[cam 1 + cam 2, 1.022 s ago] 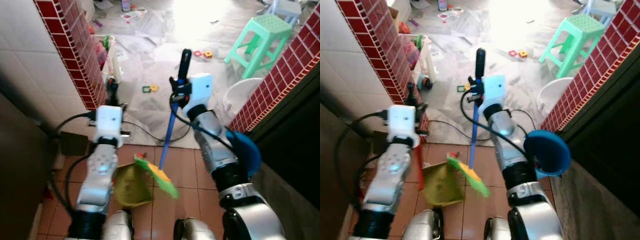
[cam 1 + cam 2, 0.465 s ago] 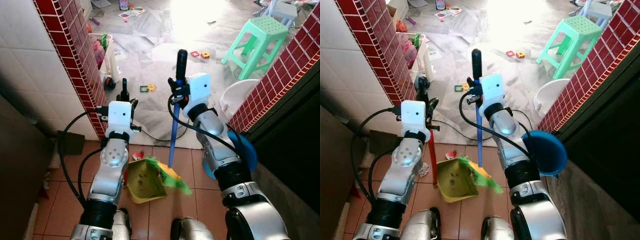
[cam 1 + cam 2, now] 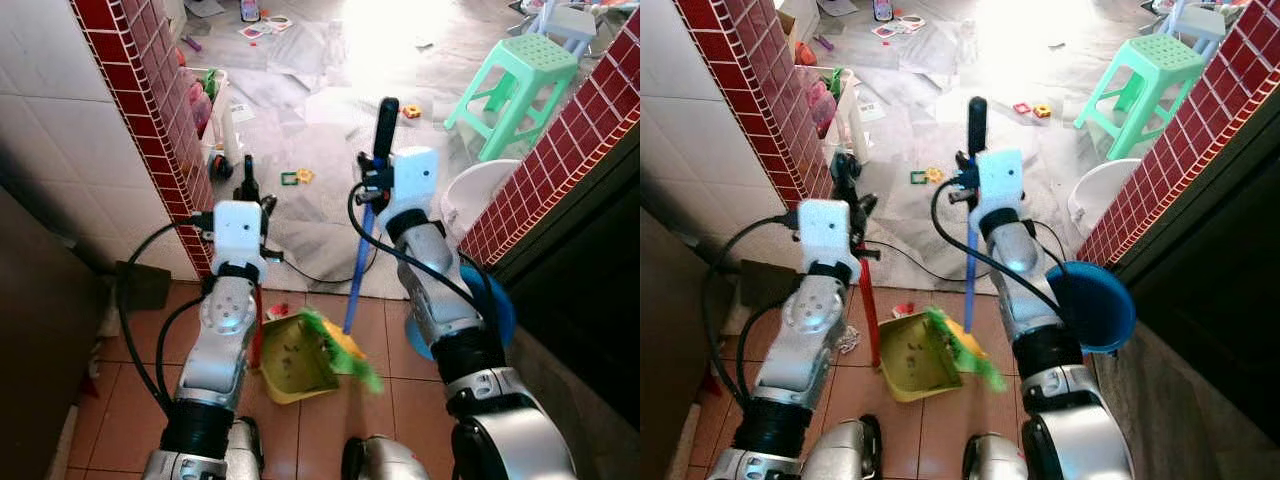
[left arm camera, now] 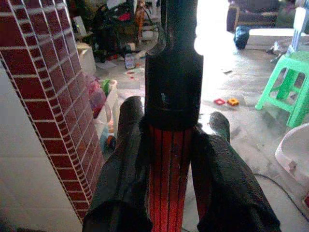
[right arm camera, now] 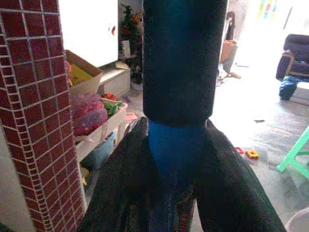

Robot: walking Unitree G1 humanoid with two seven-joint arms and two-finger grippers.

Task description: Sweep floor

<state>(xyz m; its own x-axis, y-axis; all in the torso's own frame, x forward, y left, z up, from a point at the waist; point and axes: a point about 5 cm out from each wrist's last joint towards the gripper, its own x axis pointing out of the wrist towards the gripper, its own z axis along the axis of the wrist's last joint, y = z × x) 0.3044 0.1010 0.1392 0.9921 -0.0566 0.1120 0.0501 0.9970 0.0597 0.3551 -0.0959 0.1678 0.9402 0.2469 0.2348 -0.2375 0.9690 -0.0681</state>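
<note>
Right claw (image 5: 176, 164) clamped round the blue broom (image 3: 968, 262) just under its black grip, fingers (image 5: 128, 179) pressed to either side of the shaft; held high so the handle stands near upright and the green bristles (image 3: 965, 350) drag on the tiled floor (image 3: 940, 430) at the robot's feet. Left claw (image 4: 169, 159) likewise closed on the red dustpan handle (image 3: 869, 300), just below its dark cap, keeping the yellow-green pan (image 3: 912, 358) flat on the tiles with its open mouth turned toward the bristles. Bristles touching or overlapping the pan's lip, blurred, so likely mid-stroke, pushing dirt in; specks visible inside the pan. Both tools kept close together and directly ahead of the body, probably so one short pull of the broom ends in the pan. Small red scrap (image 3: 902, 310) on the tiles just beyond the pan, crumpled bit (image 3: 847, 343) beside the left arm, both uncollected. Black cable (image 3: 910, 268) across the threshold just past the pan, a snag risk for a longer stroke. Beyond the red-brick wall (image 3: 770, 110), grey floor strewn with papers and small toys (image 3: 925, 176), green stool (image 3: 1150, 75) and white basin (image 3: 1095, 205) well apart from the work. Blue bowl-like thing (image 3: 1090, 305) beside the right elbow. Much of the sweeping seemingly left to do.
</note>
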